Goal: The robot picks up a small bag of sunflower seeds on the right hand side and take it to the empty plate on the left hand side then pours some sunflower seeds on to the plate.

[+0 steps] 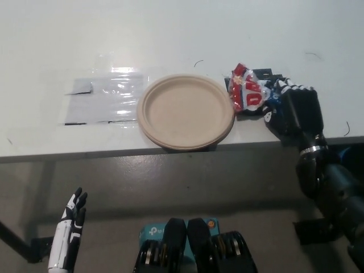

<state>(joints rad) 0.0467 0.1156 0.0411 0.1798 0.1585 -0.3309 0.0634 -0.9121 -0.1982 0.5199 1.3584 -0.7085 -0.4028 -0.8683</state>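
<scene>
Carry step — right hand (pixel 291 108), fingers pinching bag (pixel 246 94) just beside plate (pixel 186 111) rim on counter (pixel 170 34). Next: bring over plate, tip — gently. Left hand (pixel 67 233) idles low, fingers spread.

The seed bag (pixel 247 94) is showing glossy, crinkled red-and-white plastic film. The plate (pixel 186 111) is looking like matt tan paper pulp. A clear plastic sheet (pixel 105 96) is glaring on the smooth white counter (pixel 170 34). The right hand (pixel 290 108) is showing black hard plastic.
</scene>
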